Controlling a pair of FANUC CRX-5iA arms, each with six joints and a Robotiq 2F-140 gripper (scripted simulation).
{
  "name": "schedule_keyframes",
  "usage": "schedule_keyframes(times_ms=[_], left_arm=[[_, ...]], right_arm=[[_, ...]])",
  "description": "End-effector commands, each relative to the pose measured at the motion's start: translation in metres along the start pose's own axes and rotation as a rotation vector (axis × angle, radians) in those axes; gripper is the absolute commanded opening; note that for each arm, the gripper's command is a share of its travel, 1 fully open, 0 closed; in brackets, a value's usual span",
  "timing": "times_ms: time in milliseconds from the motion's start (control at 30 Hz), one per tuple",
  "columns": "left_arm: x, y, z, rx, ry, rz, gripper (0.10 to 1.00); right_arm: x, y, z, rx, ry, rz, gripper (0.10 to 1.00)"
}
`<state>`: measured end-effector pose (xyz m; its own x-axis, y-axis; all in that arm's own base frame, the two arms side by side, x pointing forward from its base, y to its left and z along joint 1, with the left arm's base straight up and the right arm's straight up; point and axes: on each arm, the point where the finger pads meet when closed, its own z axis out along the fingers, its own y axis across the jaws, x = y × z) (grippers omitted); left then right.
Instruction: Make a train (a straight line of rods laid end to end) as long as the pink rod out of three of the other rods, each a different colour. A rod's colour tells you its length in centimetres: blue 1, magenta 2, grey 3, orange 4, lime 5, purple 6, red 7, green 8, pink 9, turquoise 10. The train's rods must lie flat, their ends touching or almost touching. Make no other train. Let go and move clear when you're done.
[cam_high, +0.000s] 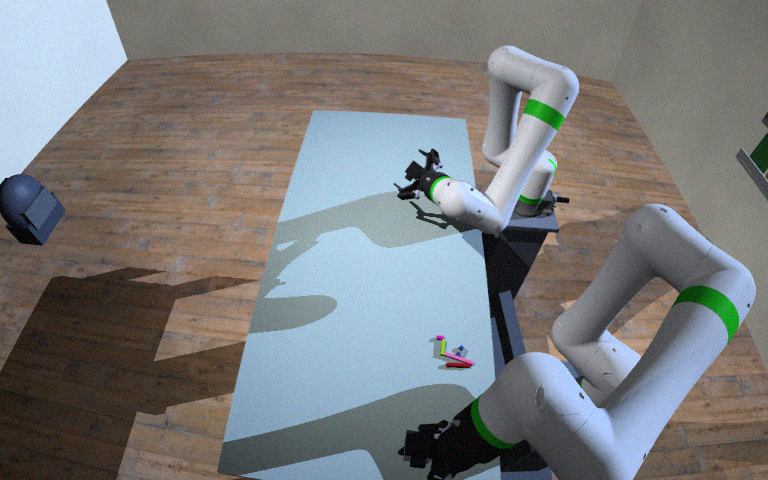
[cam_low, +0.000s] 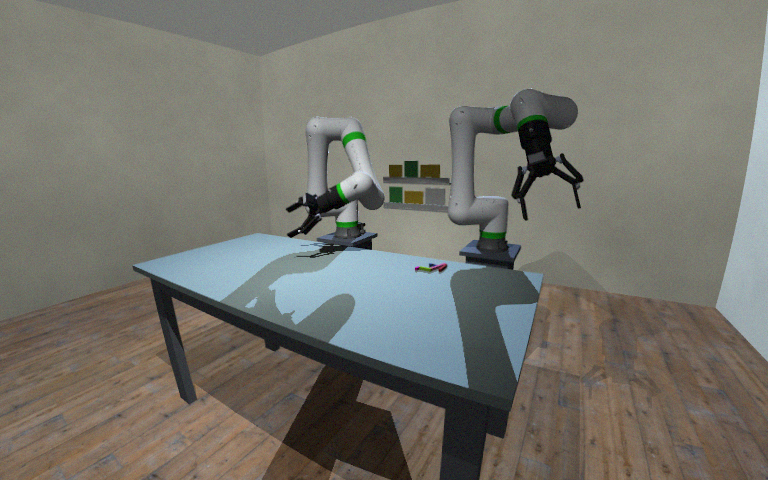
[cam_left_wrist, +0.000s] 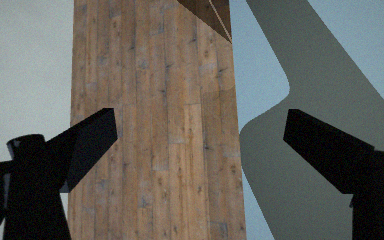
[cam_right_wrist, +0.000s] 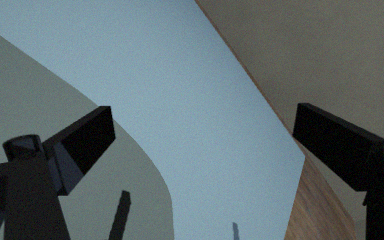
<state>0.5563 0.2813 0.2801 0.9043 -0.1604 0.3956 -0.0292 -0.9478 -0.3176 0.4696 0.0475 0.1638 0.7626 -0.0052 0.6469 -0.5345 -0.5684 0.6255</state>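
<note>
The rods lie close together near the robot-side table edge. In the top view, a magenta rod (cam_high: 440, 337) lies by one end of the lime rod (cam_high: 443, 346) (cam_low: 425, 269). The pink rod (cam_high: 459, 358) slants from the lime rod's other end. The red rod (cam_high: 457, 365) lies beside it, near or touching at one end. Small blue and grey pieces lie beside the pink rod, too small to tell apart clearly. My left gripper (cam_low: 552, 212) (cam_left_wrist: 200, 124) is open and empty, high above the table. My right gripper (cam_low: 289, 221) (cam_right_wrist: 204, 121) is open and empty, away from the rods.
The pale blue table (cam_high: 373, 271) (cam_low: 385, 316) carries broad arm shadows. Both arm bases stand along the same long edge. The left gripper is toward the table end nearer the rods; the right arm is toward the other end.
</note>
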Motion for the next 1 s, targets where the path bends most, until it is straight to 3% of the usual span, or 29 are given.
schedule_keyframes(times_ms=[0, 100, 167, 200, 533, 667, 733, 767, 967], left_arm=[[-0.048, -0.051, 0.001, 0.007, -0.082, -0.148, 1.000], [-0.076, -0.074, -0.001, 0.012, -0.119, -0.231, 1.000], [-0.076, -0.074, -0.001, 0.012, -0.119, -0.231, 1.000], [-0.105, -0.096, -0.004, 0.016, -0.149, -0.300, 1.000], [-0.205, -0.153, -0.023, 0.036, -0.268, -0.599, 1.000], [-0.249, -0.171, -0.035, 0.044, -0.314, -0.723, 1.000], [-0.249, -0.171, -0.035, 0.044, -0.314, -0.723, 1.000], [-0.281, -0.183, -0.044, 0.049, -0.340, -0.796, 1.000], [-0.343, -0.197, -0.067, 0.062, -0.406, -0.993, 1.000]], right_arm=[[0.001, 0.013, 0.014, -0.012, -0.135, -0.047, 1.000], [0.000, 0.019, 0.020, -0.002, -0.205, -0.070, 1.000], [0.000, 0.019, 0.020, -0.002, -0.205, -0.070, 1.000], [0.000, 0.025, 0.024, 0.015, -0.272, -0.093, 1.000], [0.000, 0.038, 0.033, 0.115, -0.469, -0.163, 1.000], [0.002, 0.043, 0.034, 0.176, -0.539, -0.190, 1.000], [0.002, 0.043, 0.034, 0.176, -0.539, -0.190, 1.000], [0.005, 0.045, 0.034, 0.227, -0.584, -0.209, 1.000], [0.012, 0.050, 0.032, 0.337, -0.653, -0.241, 1.000]])
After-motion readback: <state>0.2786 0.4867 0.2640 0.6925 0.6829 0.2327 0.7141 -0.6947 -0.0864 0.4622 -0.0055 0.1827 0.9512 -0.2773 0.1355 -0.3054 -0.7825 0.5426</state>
